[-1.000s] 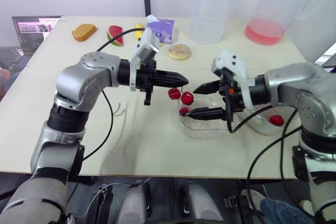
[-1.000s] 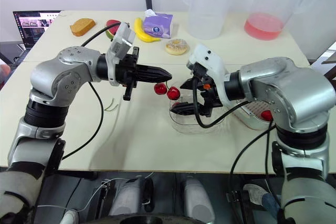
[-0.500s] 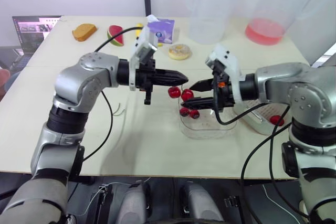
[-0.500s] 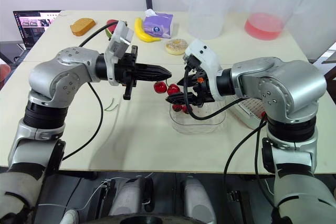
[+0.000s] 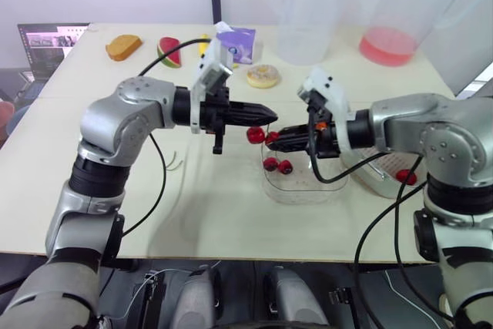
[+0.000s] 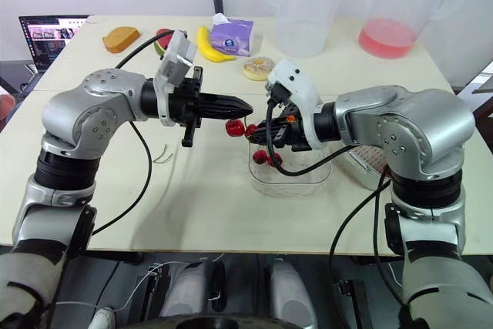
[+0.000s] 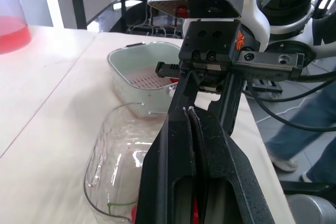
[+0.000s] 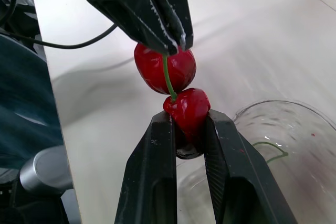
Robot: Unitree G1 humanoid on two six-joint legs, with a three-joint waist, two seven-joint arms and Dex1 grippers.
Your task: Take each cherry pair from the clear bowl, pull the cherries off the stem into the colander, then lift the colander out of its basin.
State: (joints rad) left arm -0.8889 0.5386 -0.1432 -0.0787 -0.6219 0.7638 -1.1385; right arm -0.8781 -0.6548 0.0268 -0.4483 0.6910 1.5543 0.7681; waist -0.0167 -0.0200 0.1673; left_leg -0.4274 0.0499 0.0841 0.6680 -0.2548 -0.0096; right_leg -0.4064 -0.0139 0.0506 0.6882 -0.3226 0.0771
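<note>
My left gripper [image 5: 269, 116] is shut on the green stem of a red cherry pair [image 5: 255, 135], holding it just above the left rim of the clear bowl [image 5: 304, 187]. My right gripper [image 8: 188, 129] is shut on the lower cherry [image 8: 187, 106] of that pair, while the other cherry [image 8: 167, 68] hangs free under the left fingertips [image 8: 173, 34]. Two more cherries [image 5: 277, 166] lie in the bowl. To the right stands the white colander [image 7: 153, 80] in its basin [image 5: 383, 180], with one cherry [image 5: 407, 177] in it.
Loose green stems [image 5: 178, 162] lie on the table left of the bowl. At the back are a donut [image 5: 263, 75], a purple tissue pack [image 5: 237, 42], a watermelon slice [image 5: 169, 50], bread [image 5: 123, 46], a banana [image 6: 206, 44], a laptop [image 5: 50, 44] and clear jugs [image 5: 389, 21].
My right gripper moved left and slightly down to the hanging pair and closed on one cherry. The left arm held still.
</note>
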